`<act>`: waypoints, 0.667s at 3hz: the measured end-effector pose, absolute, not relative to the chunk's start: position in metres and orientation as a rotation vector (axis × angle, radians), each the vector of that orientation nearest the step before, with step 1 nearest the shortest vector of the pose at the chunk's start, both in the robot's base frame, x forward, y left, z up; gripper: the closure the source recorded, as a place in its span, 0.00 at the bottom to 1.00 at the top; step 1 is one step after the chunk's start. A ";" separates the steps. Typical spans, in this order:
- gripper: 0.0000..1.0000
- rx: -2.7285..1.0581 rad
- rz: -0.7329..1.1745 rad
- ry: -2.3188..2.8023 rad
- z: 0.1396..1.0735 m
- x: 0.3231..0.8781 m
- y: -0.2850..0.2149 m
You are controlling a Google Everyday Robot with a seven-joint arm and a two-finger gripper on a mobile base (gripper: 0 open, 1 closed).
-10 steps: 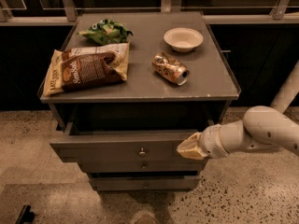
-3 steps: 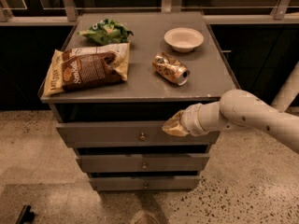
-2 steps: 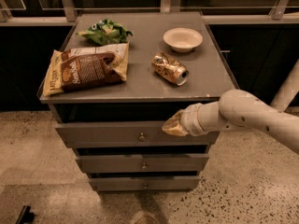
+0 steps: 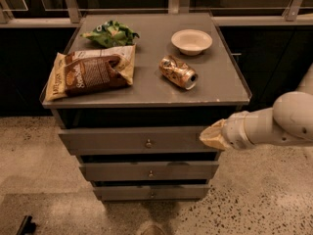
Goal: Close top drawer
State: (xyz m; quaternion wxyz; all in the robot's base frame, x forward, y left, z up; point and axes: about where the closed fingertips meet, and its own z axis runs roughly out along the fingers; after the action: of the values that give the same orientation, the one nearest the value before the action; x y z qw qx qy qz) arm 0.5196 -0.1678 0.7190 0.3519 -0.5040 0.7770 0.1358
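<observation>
The top drawer (image 4: 112, 141) is a wide grey front with a small round knob (image 4: 148, 143) at its centre, just under the cabinet's top (image 4: 215, 89). It is pushed in, with its front about in line with the two slimmer fronts below. My gripper (image 4: 211, 135), tan-tipped on a white arm (image 4: 274, 124), comes in from the right. It is level with the top drawer's right end, at or just in front of its right edge. I cannot tell whether it touches the front.
On the cabinet top lie a brown snack bag (image 4: 90, 72), a green bag (image 4: 110, 33), a white bowl (image 4: 191, 40) and a crushed can (image 4: 178, 72). Two lower drawers (image 4: 146, 173) sit below. There is a railing behind, speckled floor around, and a dark object (image 4: 24, 225) on the floor at lower left.
The top drawer stood open 3.3 s ago and is now pushed in. Since 0.7 s ago my gripper has drawn back to the right, off the middle of the drawer front.
</observation>
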 end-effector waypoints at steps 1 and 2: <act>0.81 -1.305 0.327 2.009 0.727 0.515 -0.171; 0.58 -1.305 0.328 2.009 0.727 0.515 -0.171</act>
State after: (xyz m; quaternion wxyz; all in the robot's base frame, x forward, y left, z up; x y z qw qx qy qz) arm 0.5155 -0.1706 0.7272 0.3541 -0.5048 0.7770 0.1268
